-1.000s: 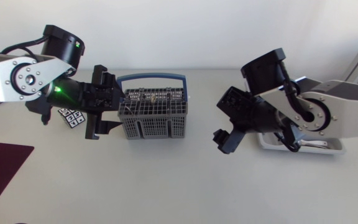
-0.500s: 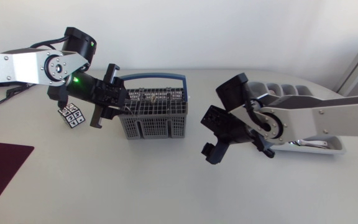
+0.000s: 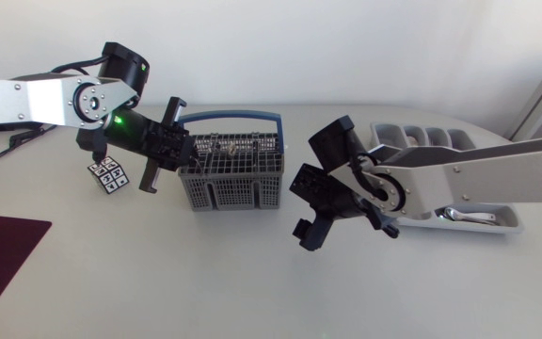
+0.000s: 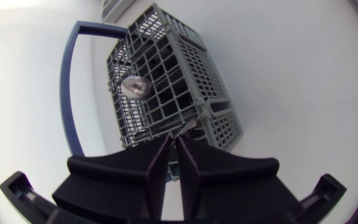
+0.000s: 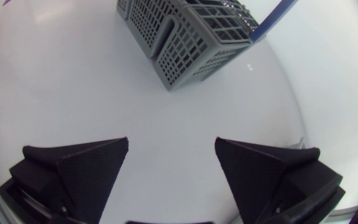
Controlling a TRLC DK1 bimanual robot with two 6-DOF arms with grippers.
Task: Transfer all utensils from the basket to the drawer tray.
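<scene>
The grey basket stood mid-desk with a spoon upright in one cell, plain only from the left wrist and a mere glint from overhead. Light, stiff, slick steel, I judged, best pinched at the neck. The left pincer hung nearly closed at the basket's rim, while the right pincer gaped wide and empty. The drawer tray showed only in part from overhead.

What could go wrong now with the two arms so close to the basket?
The left tool sits at one end of the basket, so pulling out the spoon might drag or tip the basket. The right tool, open and empty, hovers beside the other end; the two arms might bump. The right arm also lies across the drawer tray, so it could block dropping utensils there.
</scene>
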